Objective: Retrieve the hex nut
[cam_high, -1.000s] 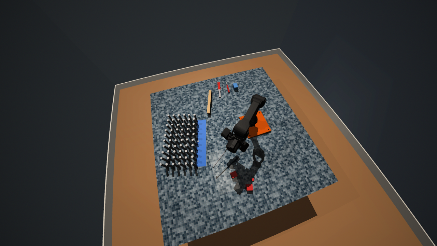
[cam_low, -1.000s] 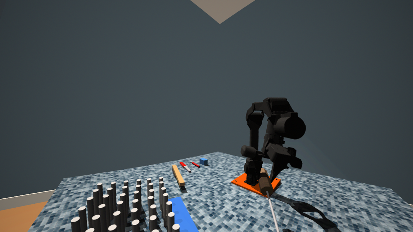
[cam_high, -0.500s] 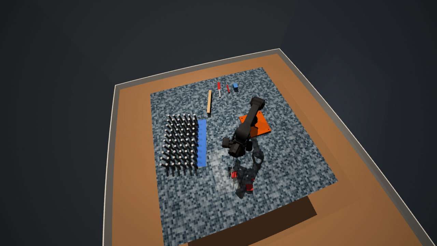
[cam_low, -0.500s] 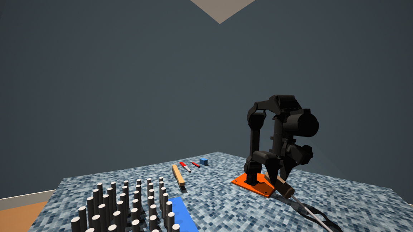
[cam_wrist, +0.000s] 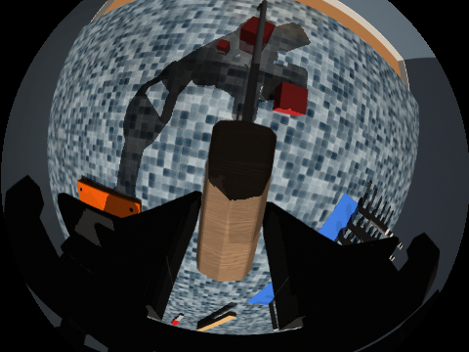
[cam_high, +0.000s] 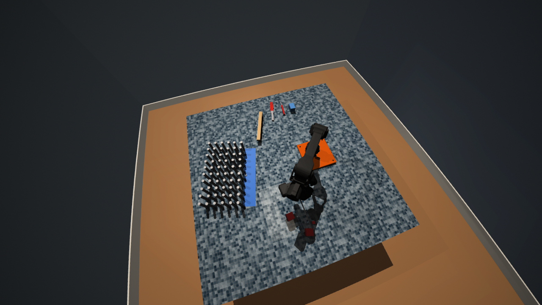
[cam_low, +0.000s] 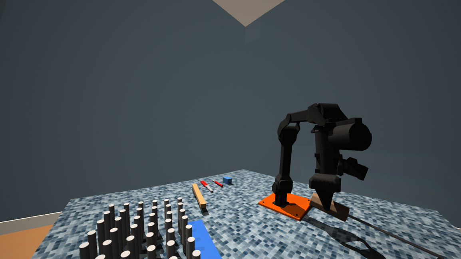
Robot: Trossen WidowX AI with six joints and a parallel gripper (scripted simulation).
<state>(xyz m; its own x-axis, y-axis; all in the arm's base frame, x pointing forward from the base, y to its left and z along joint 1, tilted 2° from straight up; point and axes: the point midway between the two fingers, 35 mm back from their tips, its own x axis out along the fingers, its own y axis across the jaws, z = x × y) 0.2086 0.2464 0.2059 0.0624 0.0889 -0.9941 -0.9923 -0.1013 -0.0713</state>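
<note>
My gripper is shut on the wooden handle of a hook tool. Its thin shaft points away from the spacers, raised above the table, with a small bent tip. Dark spacers with white tops stand upright in rows, at the left in the top view. The blue taped strip runs along their front. The small hex nut appears at the strip's edge on the spacer side; whether it lies fully on the strip is too small to tell.
Red blocks lie below the arm and tool. A wooden bar lies behind the strip's far end. Red-handled tools and a blue block are farther back. The arm stands on an orange plate.
</note>
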